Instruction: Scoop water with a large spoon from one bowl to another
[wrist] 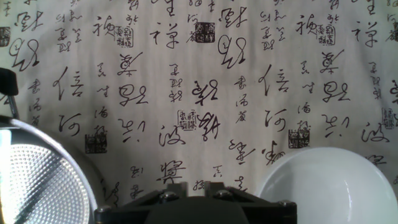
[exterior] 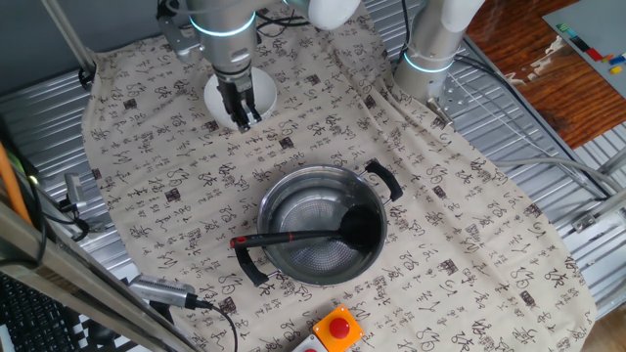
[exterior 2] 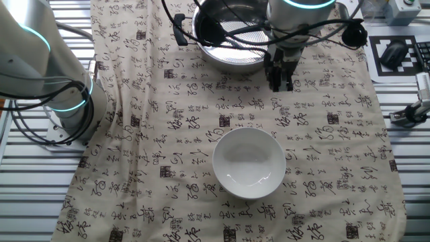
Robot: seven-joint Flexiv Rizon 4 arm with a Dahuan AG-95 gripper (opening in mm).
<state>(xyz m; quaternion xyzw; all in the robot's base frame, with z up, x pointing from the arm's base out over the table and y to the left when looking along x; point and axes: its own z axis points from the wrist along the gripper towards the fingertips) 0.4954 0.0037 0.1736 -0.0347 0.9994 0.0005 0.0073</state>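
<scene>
We observe the black ladle with a long thin red-tipped handle [exterior: 313, 235] lying inside the wide round stainless-steel pot with two black loop handles [exterior: 293, 205]. Its deep scoop rests at the pot's right side, and its handle crosses the left rim, red tip outward. The pot's floor shows a dimpled pattern. The small round plain white bowl [exterior 2: 248, 163] sits on the calligraphy-printed cloth [exterior 2: 154, 134], apart from the pot.

In one fixed view, the arm hides part of the bowl. In the hand view, the pot and bowl are cut off at the lower corners. We cannot make out water in the pot.

The two-finger gripper [exterior: 242, 115] hangs above the cloth between pot and bowl, well apart from the ladle. It holds nothing, fingers close together with a narrow gap.
</scene>
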